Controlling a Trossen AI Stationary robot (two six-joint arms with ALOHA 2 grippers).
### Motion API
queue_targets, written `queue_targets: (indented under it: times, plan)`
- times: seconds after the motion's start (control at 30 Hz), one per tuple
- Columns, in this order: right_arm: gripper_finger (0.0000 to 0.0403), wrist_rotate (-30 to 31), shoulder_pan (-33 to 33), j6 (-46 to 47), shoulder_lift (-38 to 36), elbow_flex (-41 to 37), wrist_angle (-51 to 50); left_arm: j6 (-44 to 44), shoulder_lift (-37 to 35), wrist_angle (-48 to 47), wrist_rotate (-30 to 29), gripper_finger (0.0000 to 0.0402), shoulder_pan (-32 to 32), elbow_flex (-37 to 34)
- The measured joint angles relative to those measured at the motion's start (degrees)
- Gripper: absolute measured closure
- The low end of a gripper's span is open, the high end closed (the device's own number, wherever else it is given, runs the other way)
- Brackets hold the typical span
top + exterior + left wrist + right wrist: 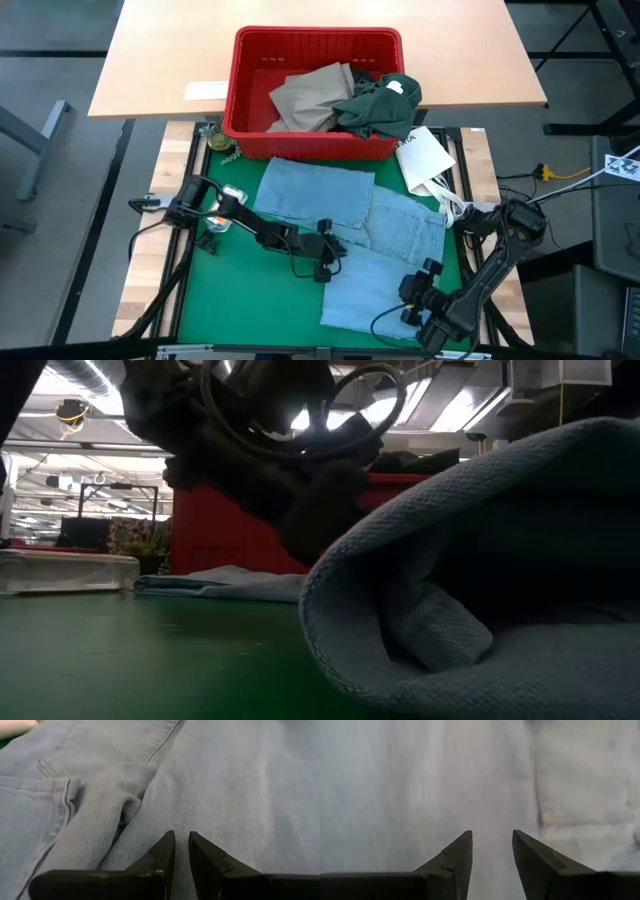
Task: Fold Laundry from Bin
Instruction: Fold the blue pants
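Smoothing the light blue jeans (365, 240) flat looks like the step in hand, and it would go best if both arms drew the cloth outward evenly, so the bunched fold near the seat is not creased in. The left pincer (181, 845) hovers over the denim with its fingers a narrow slit apart, gripping nothing that shows. The right pincer (492, 845) stands wider over the near right leg, also empty. The jeans lie spread on the green mat (215, 290), just near of the red bin (315, 45), which holds tan trousers (312, 95) and a dark green garment (380, 105). A white packet (425, 155) rests at the bin's right corner. The worktop (160, 60) is pale wood; beyond it is a ceiling-lit workshop.
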Motion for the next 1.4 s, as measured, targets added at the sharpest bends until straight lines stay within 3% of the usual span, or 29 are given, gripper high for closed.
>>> queue_targets:
  times: [0.2,0.37,0.6,0.73,1.03,1.4]
  plan:
    - [0.0263,-7.9,0.0,0.0,4.1,0.0,0.2,-0.1,0.5,-1.3,0.5,0.0349,1.0,0.2]
    - [0.0263,-10.9,-0.1,0.0,3.6,0.0,0.0,-0.1,-1.3,-2.1,0.2,0.0349,0.5,0.0]
    - [0.0263,-8.5,0.0,-1.6,1.3,5.2,-4.5,-2.9,-8.7,-1.4,3.4,0.0349,-3.3,0.1]
    - [0.0262,-6.5,0.0,-7.0,1.3,10.4,-3.8,-3.1,-10.0,-0.1,3.8,0.0349,-7.0,0.1]
    - [0.0262,-7.6,0.1,-16.1,1.9,12.4,8.6,-2.8,-8.9,2.6,1.3,0.0349,-14.7,0.1]
    - [0.0262,-9.8,0.0,-16.6,3.3,12.3,9.7,-3.0,-1.3,10.8,1.6,0.0349,-16.3,0.2]
